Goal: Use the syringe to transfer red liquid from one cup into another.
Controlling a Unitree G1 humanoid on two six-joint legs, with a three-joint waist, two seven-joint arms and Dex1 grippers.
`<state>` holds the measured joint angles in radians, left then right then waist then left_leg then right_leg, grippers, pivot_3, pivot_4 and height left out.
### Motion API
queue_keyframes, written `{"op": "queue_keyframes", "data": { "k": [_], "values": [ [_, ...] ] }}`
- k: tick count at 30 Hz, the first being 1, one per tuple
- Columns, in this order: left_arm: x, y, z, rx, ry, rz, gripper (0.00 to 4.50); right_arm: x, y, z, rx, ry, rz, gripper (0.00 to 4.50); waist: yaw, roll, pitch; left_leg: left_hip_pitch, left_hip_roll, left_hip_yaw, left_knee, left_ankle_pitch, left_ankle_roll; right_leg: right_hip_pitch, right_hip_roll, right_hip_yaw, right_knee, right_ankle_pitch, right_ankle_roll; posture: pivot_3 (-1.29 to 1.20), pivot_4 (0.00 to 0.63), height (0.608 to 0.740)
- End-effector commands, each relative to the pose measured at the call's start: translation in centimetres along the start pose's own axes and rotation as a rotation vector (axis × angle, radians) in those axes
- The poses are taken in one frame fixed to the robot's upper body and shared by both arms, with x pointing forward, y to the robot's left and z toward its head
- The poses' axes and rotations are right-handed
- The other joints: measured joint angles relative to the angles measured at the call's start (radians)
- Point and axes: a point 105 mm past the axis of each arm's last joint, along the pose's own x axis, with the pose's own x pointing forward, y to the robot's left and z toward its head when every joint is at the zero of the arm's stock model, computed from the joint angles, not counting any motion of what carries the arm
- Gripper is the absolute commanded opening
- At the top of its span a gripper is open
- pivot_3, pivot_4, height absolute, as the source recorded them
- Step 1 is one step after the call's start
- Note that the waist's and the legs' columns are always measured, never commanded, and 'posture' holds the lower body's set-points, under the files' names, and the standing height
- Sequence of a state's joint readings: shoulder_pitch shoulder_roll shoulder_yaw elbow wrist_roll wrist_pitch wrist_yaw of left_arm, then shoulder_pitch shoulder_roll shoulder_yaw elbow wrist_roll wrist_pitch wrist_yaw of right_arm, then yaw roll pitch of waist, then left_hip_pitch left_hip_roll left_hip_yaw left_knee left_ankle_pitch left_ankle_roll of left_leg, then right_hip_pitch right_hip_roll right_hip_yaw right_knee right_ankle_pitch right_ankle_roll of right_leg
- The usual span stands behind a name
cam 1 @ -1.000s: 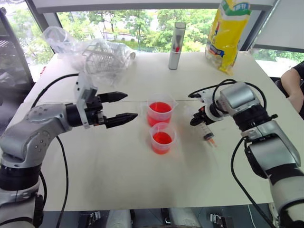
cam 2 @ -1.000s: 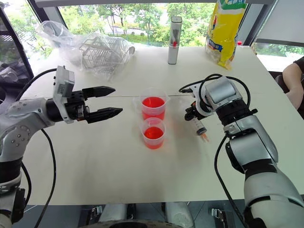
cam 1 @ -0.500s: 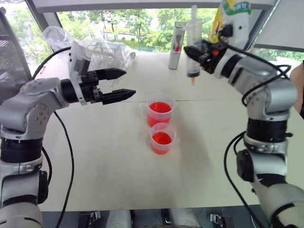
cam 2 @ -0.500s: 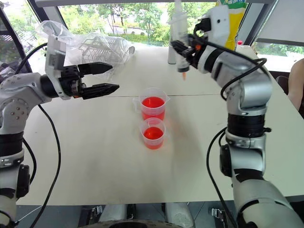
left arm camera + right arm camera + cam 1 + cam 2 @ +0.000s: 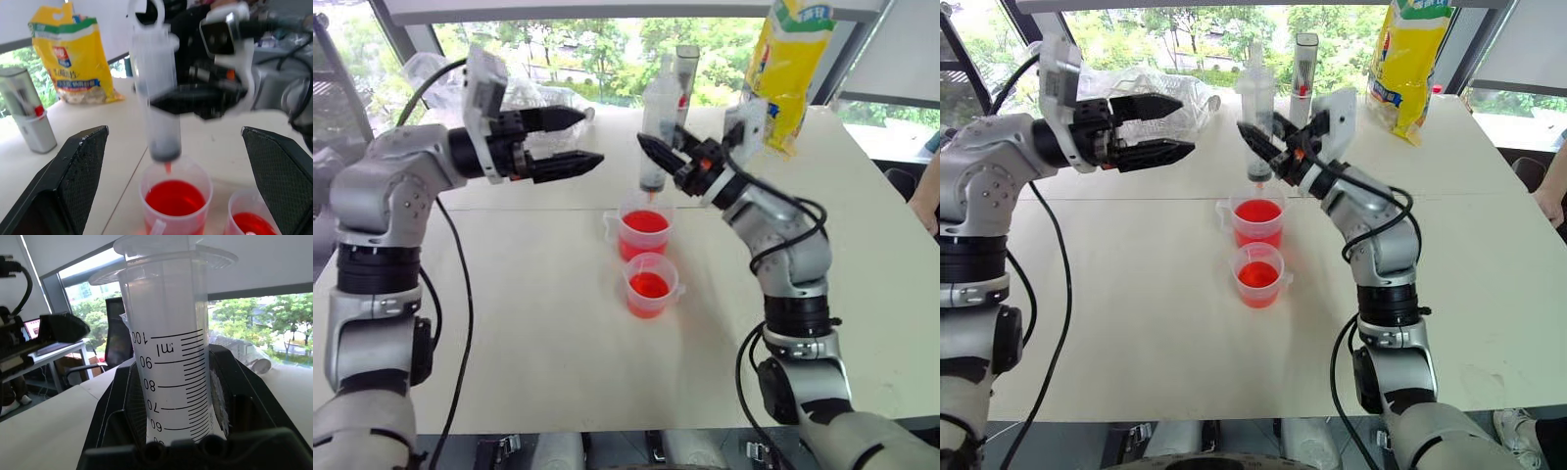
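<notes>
My right gripper [image 5: 659, 149] is shut on the barrel of the syringe [image 5: 658, 117] and holds it upright. Its orange-red tip hangs just above the larger cup [image 5: 644, 235], which stands mid-table with a side handle and holds red liquid [image 5: 644, 221]. The smaller cup [image 5: 649, 286] stands right in front of it, also with red liquid inside. To the left of the syringe and apart from it, my left gripper [image 5: 593, 137] hovers open and empty above the table, pointing toward the syringe. The right wrist view shows the barrel [image 5: 171, 372] and its printed graduations between the fingers [image 5: 122, 421].
A grey upright cylinder with a red mark [image 5: 685, 73] and a yellow bag [image 5: 785, 69] stand at the table's far edge. A clear plastic bag with a wire rack [image 5: 524, 98] lies at the far left. A person's arm [image 5: 928, 186] is at the right edge.
My right arm lifted the syringe from low over the table at the right, turned it upright and swung it left over the larger cup. My left gripper rose, still open.
</notes>
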<state>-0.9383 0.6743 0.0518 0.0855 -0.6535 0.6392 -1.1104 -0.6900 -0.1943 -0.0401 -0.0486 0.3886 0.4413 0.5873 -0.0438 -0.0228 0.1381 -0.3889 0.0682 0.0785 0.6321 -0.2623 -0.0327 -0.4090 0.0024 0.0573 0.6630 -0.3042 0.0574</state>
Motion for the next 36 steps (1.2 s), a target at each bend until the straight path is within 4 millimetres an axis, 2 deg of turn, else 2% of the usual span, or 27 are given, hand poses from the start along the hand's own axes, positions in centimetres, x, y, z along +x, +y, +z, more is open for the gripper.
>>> {"op": "queue_keyframes", "data": {
  "k": [1,5,13,21,36],
  "values": [
    [1.1,-0.3,1.2,0.055,-0.033,-0.032,4.5,0.0,0.5,-1.3,-0.029,-0.003,0.013,1.39,0.0,0.0,0.0,0.0,0.0,0.0,0.0,0.0,0.0,0.0,0.0,0.0,0.0,0.0,0.0,0.0,0.15,0.74],
    [2.0,-0.8,1.2,0.046,-0.044,-0.071,4.5,-0.3,0.8,-2.9,-0.034,0.019,0.013,1.39,-0.002,0.0,0.0,0.0,0.0,0.0,0.0,0.0,0.0,0.0,0.0,0.0,0.0,0.0,0.0,0.0,0.15,0.74],
    [2.9,-1.9,0.1,0.028,-0.008,-0.149,4.5,-0.5,0.5,-2.8,-0.041,0.004,-0.003,1.39,0.0,0.0,0.0,0.001,0.0,0.0,0.0,0.001,-0.001,0.0,0.0,0.001,0.001,0.0,0.0,0.0,0.15,0.74],
    [3.6,-1.4,-0.9,0.019,0.005,-0.146,4.5,-0.5,0.8,-2.9,-0.055,0.007,0.007,1.39,-0.001,0.0,0.0,0.001,0.0,0.0,0.0,0.001,-0.001,0.0,0.0,0.001,0.001,0.0,0.0,0.0,0.15,0.74],
    [5.8,-0.7,-1.2,-0.004,-0.015,-0.179,4.5,-0.5,1.7,-2.9,-0.067,0.015,0.047,1.39,-0.001,0.0,0.0,0.001,0.0,0.0,0.0,0.001,-0.001,0.0,0.001,0.001,0.001,0.0,0.0,0.0,0.15,0.74]
  ]
}}
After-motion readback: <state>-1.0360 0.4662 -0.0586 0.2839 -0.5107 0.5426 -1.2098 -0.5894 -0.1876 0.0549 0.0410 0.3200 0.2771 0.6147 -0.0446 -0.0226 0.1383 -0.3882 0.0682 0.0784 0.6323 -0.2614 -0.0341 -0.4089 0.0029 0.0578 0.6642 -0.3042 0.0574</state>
